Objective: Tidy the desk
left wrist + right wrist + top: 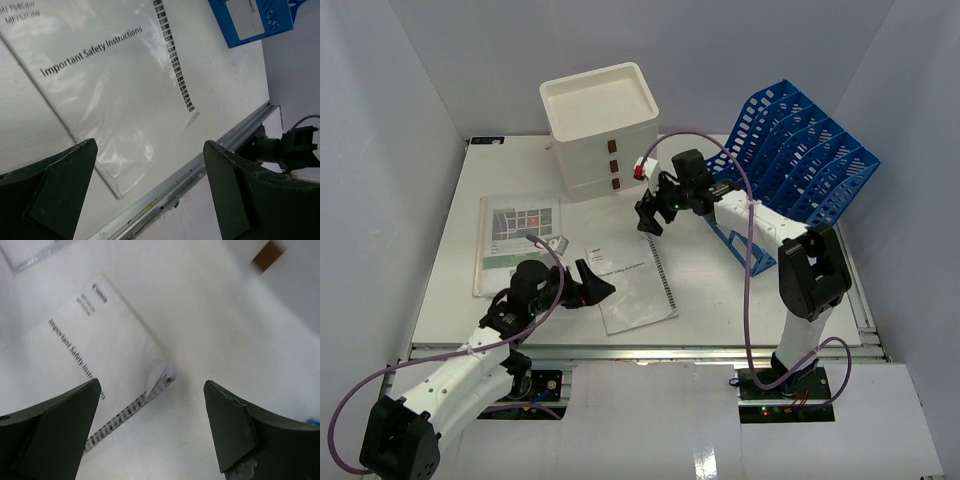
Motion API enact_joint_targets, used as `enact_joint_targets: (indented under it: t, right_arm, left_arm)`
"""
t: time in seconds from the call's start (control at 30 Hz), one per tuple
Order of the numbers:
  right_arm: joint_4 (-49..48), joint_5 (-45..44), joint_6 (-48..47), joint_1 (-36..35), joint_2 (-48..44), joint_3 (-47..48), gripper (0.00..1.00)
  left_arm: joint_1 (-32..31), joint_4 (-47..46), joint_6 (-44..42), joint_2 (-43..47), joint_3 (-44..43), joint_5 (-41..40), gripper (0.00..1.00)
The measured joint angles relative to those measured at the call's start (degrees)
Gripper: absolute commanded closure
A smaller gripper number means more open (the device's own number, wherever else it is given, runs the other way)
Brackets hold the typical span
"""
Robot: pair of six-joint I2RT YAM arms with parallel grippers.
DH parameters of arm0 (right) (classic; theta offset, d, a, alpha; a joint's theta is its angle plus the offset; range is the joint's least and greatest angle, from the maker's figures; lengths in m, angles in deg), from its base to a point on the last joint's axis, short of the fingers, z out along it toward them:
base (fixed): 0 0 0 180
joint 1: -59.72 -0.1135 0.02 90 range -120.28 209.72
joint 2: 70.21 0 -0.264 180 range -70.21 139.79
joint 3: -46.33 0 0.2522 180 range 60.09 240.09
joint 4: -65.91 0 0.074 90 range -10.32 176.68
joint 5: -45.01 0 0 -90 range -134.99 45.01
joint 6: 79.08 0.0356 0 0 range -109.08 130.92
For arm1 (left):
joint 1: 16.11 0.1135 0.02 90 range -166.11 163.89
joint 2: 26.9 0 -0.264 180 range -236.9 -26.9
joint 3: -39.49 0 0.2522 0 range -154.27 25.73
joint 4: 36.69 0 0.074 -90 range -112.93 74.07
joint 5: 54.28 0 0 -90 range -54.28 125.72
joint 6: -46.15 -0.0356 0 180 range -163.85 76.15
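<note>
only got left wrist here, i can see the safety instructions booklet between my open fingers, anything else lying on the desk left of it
observer: yes, a second leaflet with a printed picture on top lies flat to the left of the safety instructions booklet, apart from it.
operator: wheres the right arm
observer: the right gripper hangs open above the booklet's far right corner, with the white drawer box beyond it.
operator: is that corner flat
observer: no, the right wrist view shows the bag corner curled up off the desk.
</note>
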Motion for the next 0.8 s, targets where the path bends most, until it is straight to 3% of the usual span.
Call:
enact_joint_targets:
  t: [0.27,0.33,0.4,0.67,0.8]
  right_arm:
    - [6.46,-2.89,9.39,-0.54,8.45,-3.7,0.05]
    - [6.49,-2.61,10.87,-0.42,9.91,-3.61,0.19]
    - [5.98,-1.41,12.24,-0.18,10.23,-3.5,0.41]
    - [6.36,6.44,15.42,1.06,11.4,-3.99,0.88]
    - [6.32,10.11,16.29,2.26,11.33,-4.06,0.92]
  left_arm:
    - [0.0,-4.44,8.21,1.32,2.88,3.6,0.02]
    - [0.0,-4.78,8.64,2.07,3.04,3.63,0.02]
    - [0.0,-4.93,9.01,2.83,3.55,3.62,0.02]
    - [0.0,-1.8,10.19,2.69,5.13,0.91,0.02]
    - [0.0,-0.62,10.59,0.57,5.13,-2.27,0.02]
